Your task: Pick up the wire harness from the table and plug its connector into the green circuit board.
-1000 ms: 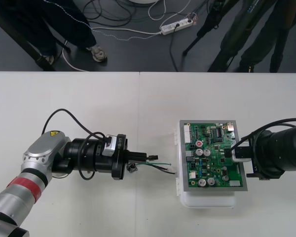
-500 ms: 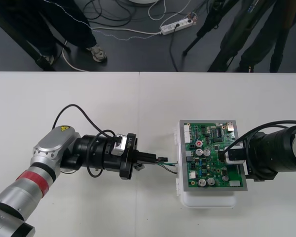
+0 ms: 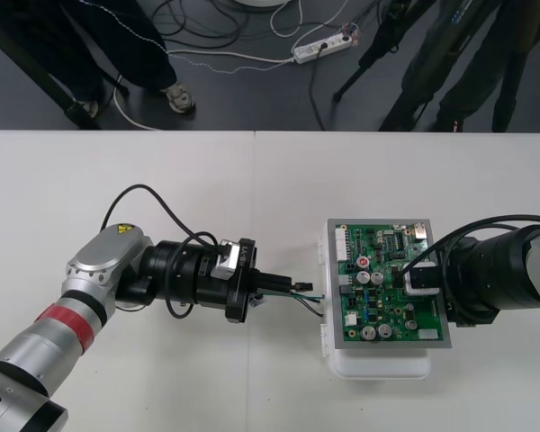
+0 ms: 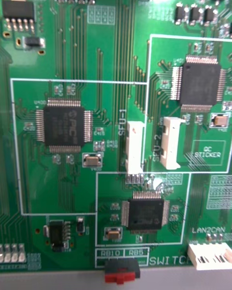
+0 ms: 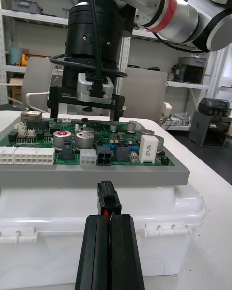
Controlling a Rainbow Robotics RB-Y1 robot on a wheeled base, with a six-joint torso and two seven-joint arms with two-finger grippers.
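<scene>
Silver left arm (image 3: 94,270), red ring (image 3: 67,324), yellow sticker (image 3: 119,231), looping black cable (image 3: 144,193), black tool (image 3: 289,289)

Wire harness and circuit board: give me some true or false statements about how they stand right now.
1. The left gripper is shut on the harness. True.
2. The plug is seated in the circuit board. False: it is short of the board's edge, in front of the white base.
3. The right gripper is over the board. True.
4. The harness lies loose on the table. False: the left gripper holds it.
</scene>
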